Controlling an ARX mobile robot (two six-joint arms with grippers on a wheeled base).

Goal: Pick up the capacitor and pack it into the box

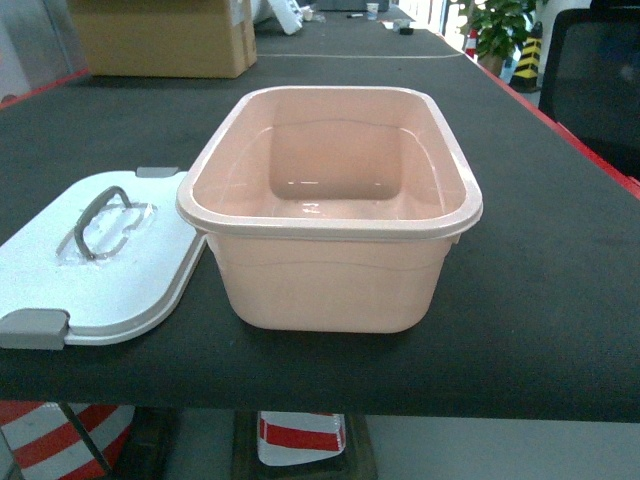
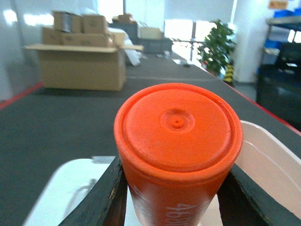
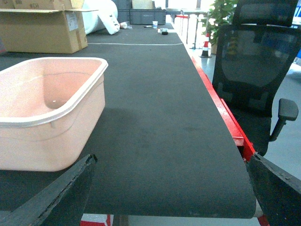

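Observation:
An orange-red capacitor (image 2: 178, 136), a cylinder with white print on its side, fills the left wrist view. My left gripper (image 2: 175, 188) is shut on it, one black finger pressed against each side. It hangs in front of the white lid (image 2: 61, 188), with the pink box (image 2: 273, 165) to its right. In the head view the box (image 1: 330, 285) stands open with nothing in it mid-table, its lid (image 1: 110, 270) lying flat to the left; neither gripper shows there. My right gripper (image 3: 171, 188) stands open in front of the black table's front edge, right of the box (image 3: 51, 136).
A brown cardboard carton (image 1: 165, 35) sits at the far left of the table. A black office chair (image 3: 256, 70) stands beyond the table's red right edge (image 3: 221, 108). A potted plant (image 1: 500, 25) is at the far right. A striped cone (image 1: 300, 435) stands under the table.

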